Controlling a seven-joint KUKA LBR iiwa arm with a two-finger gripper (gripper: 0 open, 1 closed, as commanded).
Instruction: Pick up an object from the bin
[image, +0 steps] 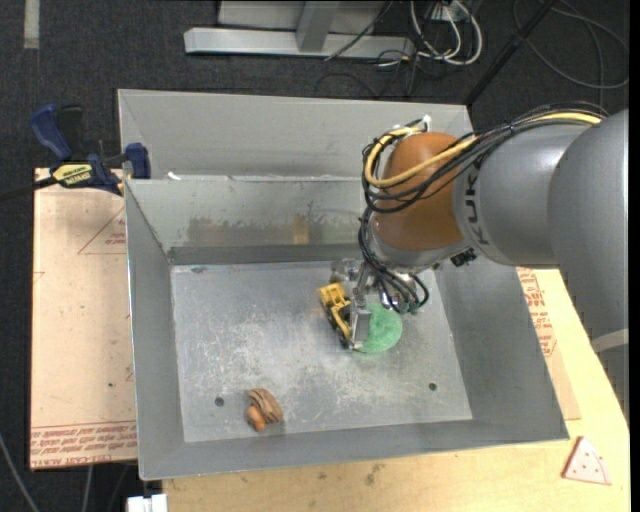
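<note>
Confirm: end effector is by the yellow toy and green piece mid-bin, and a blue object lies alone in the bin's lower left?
The lone object is brown-orange, not blue, per the camera view. The end effector is by the yellow toy and green piece mid-bin.

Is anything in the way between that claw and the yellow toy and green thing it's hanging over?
Nothing visible is. The gripper sits right over the yellow toy and the green round piece, side by side near the middle of the bin. The small brown object lies well apart, toward the front left.
</note>
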